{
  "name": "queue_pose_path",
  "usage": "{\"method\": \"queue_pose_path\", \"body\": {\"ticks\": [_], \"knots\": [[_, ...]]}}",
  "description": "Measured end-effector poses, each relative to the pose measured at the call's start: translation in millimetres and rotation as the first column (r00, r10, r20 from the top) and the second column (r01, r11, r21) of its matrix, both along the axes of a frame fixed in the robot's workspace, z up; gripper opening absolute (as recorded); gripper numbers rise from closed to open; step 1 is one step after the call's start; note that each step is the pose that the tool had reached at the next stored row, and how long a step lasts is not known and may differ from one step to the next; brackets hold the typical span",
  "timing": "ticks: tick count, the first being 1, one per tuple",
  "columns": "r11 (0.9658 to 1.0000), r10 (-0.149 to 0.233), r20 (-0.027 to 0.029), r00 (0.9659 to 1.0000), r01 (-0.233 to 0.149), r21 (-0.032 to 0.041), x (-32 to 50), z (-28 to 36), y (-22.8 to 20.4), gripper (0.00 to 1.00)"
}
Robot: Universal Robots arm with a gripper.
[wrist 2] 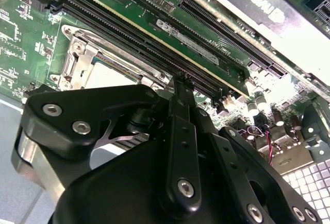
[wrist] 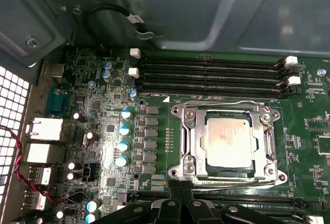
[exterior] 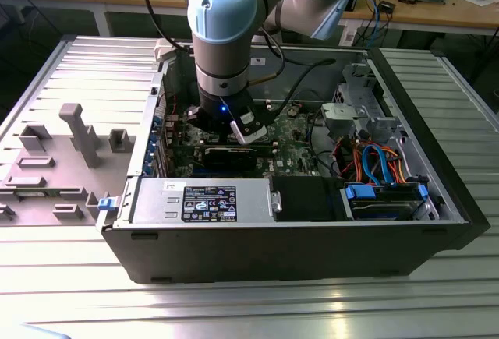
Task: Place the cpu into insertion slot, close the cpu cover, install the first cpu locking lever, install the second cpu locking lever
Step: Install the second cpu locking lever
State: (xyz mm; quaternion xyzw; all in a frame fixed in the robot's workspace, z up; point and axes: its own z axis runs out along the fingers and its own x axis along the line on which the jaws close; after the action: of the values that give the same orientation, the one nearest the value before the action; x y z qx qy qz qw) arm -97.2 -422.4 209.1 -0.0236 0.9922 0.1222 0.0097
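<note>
While seated under its cpu cover (wrist: 192, 140), the cpu (wrist: 229, 139)

Access inventory for your hand (wrist: 180, 211), working inside the open computer case (exterior: 312, 238):

- Above the cpu (wrist: 229, 140): clear. Its cover (wrist: 192, 131) lies flat around it; nothing stands over the socket.
- One side of the socket: four memory slots (wrist: 211, 72), long low ridges with white end clips.
- Beyond them: the grey case wall (wrist: 206, 13), with a black cable loop (wrist: 111, 13) hanging near it.
- Opposite side: the black slot (wrist: 247, 201) just beside your hand.
- Capacitor row (wrist: 124, 136): short upright cans near the socket.
- In the exterior view, drive cage and cable bundle (exterior: 374, 160): well apart, on the exterior view's right.
</note>
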Motion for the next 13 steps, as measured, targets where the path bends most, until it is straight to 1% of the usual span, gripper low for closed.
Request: {"method": "queue_pose_path", "body": {"ticks": [3,6,11,13], "knots": [[1.0000,0.000,0.0000,1.0000,0.000,0.0003,0.0,0.0,0.0,0.11],[1.0000,0.000,0.0000,1.0000,0.000,0.0028,0.0,0.0,0.0,0.11],[1.0000,0.000,-0.0001,1.0000,0.000,0.0031,-1.7,-0.6,-0.1,0.11],[1.0000,0.000,-0.0006,1.0000,0.000,0.0031,-1.8,-1.7,-0.1,0.11]]}}
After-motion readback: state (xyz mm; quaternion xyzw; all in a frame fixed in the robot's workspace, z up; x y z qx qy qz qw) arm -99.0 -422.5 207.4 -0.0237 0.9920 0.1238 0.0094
